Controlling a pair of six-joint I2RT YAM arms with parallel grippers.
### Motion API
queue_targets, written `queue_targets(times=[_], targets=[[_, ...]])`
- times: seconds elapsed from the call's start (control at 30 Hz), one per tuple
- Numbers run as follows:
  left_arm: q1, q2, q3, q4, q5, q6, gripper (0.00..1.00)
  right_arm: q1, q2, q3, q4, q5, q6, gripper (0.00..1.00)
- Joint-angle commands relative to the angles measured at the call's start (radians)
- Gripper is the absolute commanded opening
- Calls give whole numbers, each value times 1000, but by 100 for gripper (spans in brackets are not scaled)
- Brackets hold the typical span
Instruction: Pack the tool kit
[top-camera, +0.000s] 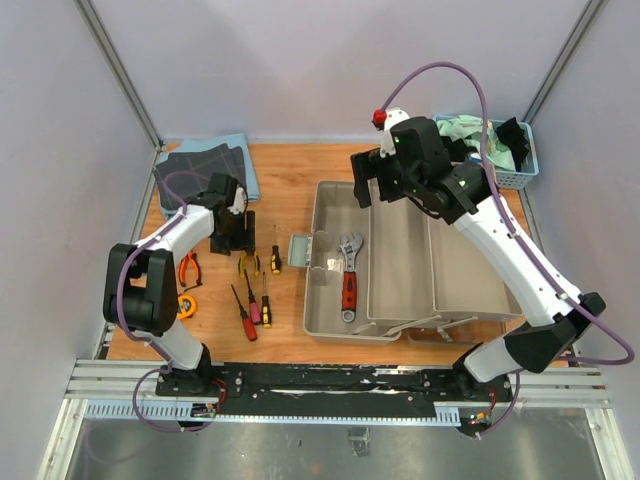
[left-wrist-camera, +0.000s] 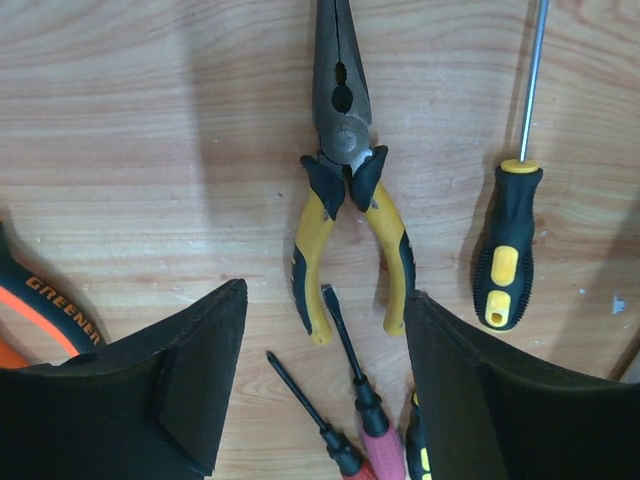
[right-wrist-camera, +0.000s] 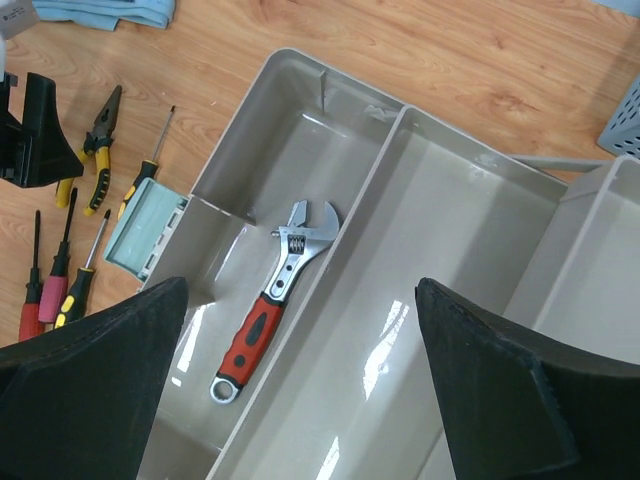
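Note:
The grey-beige toolbox (top-camera: 400, 260) lies open with its trays folded out, and it also shows in the right wrist view (right-wrist-camera: 470, 250). A red-handled wrench (top-camera: 348, 275) (right-wrist-camera: 270, 305) lies in its left tray. My right gripper (top-camera: 372, 180) (right-wrist-camera: 300, 284) is open and empty, hovering above the box. My left gripper (top-camera: 235, 242) (left-wrist-camera: 326, 292) is open and empty, just above the handles of the yellow-handled pliers (top-camera: 248, 264) (left-wrist-camera: 345, 200). Small screwdrivers (top-camera: 254, 308) (left-wrist-camera: 360, 400), a yellow-black screwdriver (left-wrist-camera: 508, 250), orange pliers (top-camera: 188, 268) and an orange tape measure (top-camera: 187, 306) lie on the table.
A small teal lid (top-camera: 300, 250) (right-wrist-camera: 145, 232) hangs at the toolbox's left wall. Folded dark grid cloths (top-camera: 200, 170) lie at the back left. A blue slatted basket (top-camera: 510, 155) of cloths stands at the back right. Grey walls enclose the wooden table (top-camera: 290, 190).

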Motion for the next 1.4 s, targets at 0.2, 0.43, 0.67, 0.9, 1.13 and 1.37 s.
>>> queue_targets(times=[0.2,0.43,0.67,0.9,1.13,1.37], targets=[[6,76,45,3,24,67,62,7,-78,-50,4,54,-19,98],[6,121,60,5,10,102,54,5,-77,-49,1,52,-22,98],[7,148,47,16,0,115,48,5,-82,-56,2,50,-21,98],[6,190,54,17,5,125,39,1,-88,-60,0,56,-21,98],[6,233,70,-16,22,128,0,-7,-93,-61,-7,62,-23,98],[7,179,251,-113,16,155,0,-31,-116,-57,-20,78,-25,98]])
